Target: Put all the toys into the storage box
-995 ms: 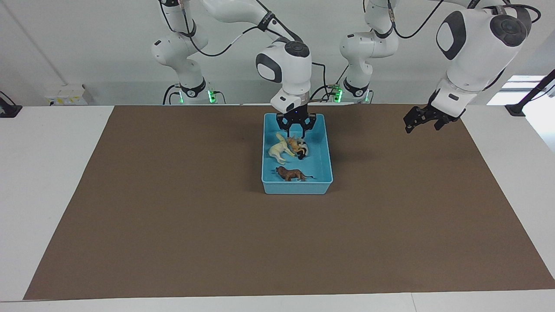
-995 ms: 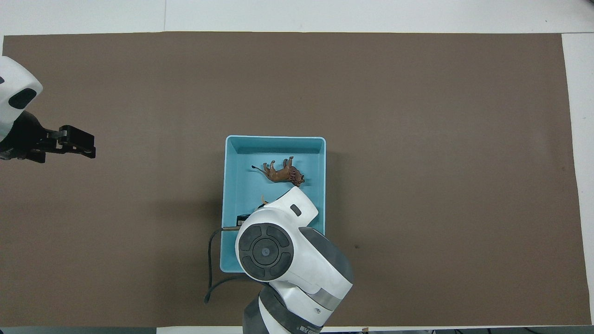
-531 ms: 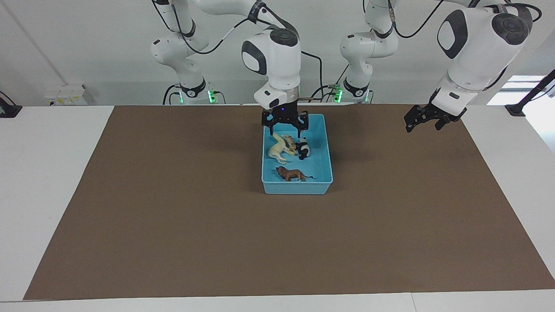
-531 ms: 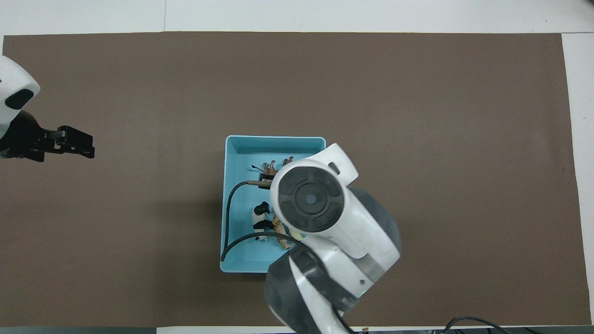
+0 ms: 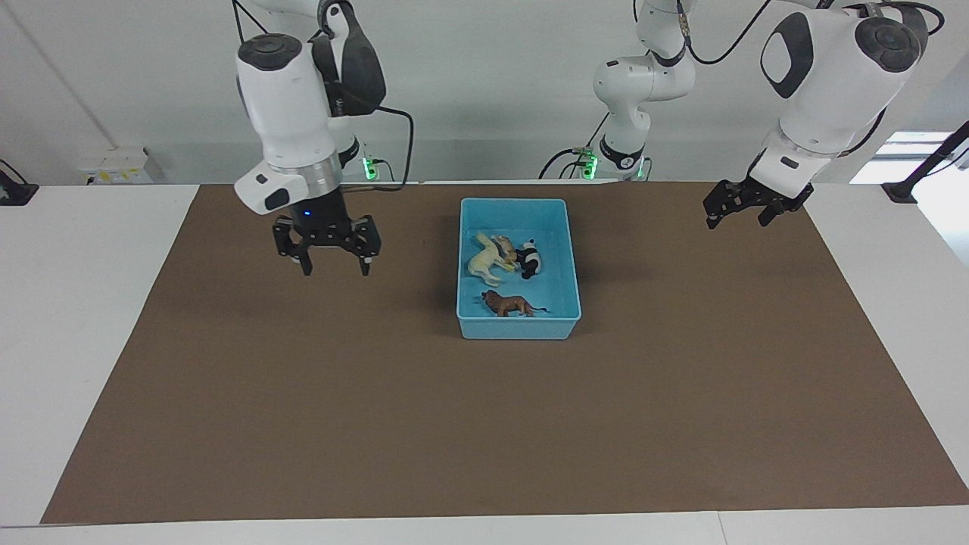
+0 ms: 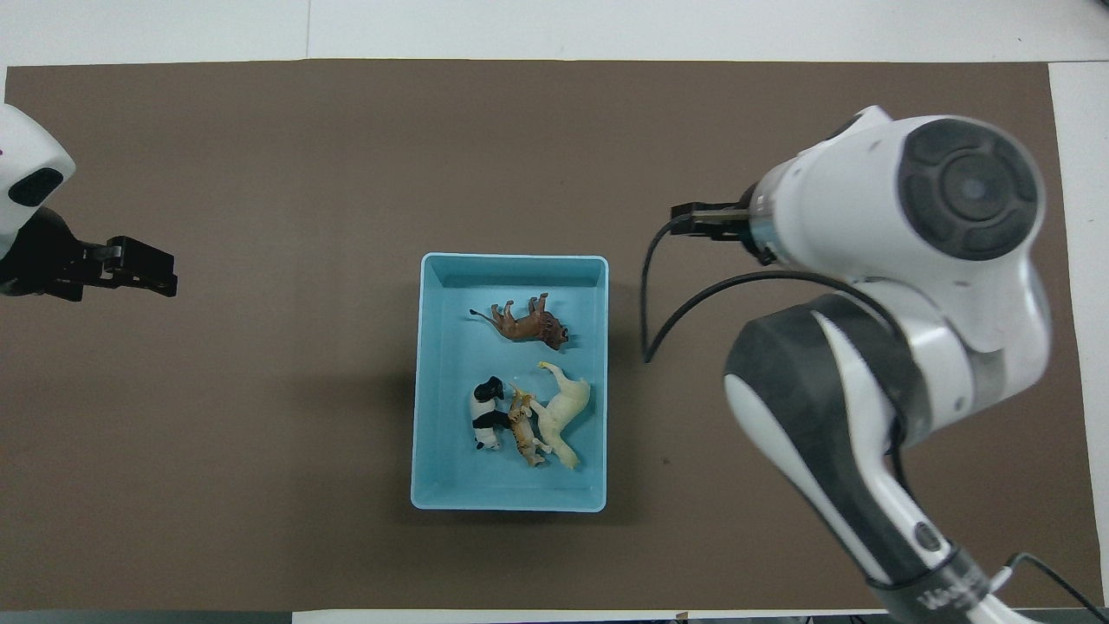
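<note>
The light blue storage box [image 5: 518,330] stands on the brown mat; it also shows in the overhead view [image 6: 511,501]. All the toys lie in it. The cream-white horse [image 5: 483,262] [image 6: 565,411], orange tiger [image 5: 507,250] [image 6: 522,430] and panda [image 5: 531,262] [image 6: 484,419] lie close together in the half nearer the robots. The brown lion [image 5: 512,305] [image 6: 525,323] lies in the farther half. My right gripper [image 5: 335,268] is open and empty, over bare mat toward the right arm's end. My left gripper [image 5: 738,215] [image 6: 143,267] waits over the mat at the left arm's end.
The brown mat [image 5: 484,424] covers most of the white table. In the overhead view the right arm's body [image 6: 901,286] covers the mat beside the box and hides part of its own gripper.
My right gripper has risen from over the box and swung away toward the right arm's end, open and empty. The toys stay in the box. The left arm has not moved.
</note>
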Available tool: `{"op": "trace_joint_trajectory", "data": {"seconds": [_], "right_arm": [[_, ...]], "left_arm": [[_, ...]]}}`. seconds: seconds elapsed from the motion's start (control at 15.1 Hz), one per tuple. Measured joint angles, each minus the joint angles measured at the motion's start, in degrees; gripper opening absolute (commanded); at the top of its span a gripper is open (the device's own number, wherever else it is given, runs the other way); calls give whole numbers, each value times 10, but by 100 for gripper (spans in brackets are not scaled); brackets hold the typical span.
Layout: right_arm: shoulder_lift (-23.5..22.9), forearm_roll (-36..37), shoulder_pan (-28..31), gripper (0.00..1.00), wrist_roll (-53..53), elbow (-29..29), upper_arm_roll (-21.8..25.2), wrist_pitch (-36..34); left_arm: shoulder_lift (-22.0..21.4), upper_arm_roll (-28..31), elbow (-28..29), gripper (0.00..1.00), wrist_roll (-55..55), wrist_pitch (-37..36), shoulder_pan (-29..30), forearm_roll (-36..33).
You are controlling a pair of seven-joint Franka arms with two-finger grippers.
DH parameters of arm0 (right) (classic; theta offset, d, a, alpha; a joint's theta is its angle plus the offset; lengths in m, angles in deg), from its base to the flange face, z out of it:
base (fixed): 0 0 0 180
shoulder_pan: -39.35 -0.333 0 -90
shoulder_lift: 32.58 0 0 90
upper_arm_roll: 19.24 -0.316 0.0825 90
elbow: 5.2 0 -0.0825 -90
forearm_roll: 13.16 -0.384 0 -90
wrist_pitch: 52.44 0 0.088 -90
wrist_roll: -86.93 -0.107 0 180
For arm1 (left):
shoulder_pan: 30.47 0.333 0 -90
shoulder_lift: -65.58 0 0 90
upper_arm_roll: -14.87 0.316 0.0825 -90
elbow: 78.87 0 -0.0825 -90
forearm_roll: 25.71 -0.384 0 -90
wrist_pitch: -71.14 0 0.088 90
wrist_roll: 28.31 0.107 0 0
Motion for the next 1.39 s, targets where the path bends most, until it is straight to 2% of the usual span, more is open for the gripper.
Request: {"op": "trace_joint_trajectory", "data": {"seconds": [0.27,0.46,0.6,1.39], "right_arm": [[35,-20,52,100,78,-64,3,-169],[41,-23,99,100,133,-113,5,-239],[40,-24,126,100,152,-124,3,-268],[16,-18,143,100,177,-115,0,-257]], "left_arm": [[0,-1,-2,100,0,9,0,0],[0,-2,-3,100,0,16,0,0],[0,-2,-3,100,0,22,0,0],[0,-3,-3,100,0,26,0,0]]}}
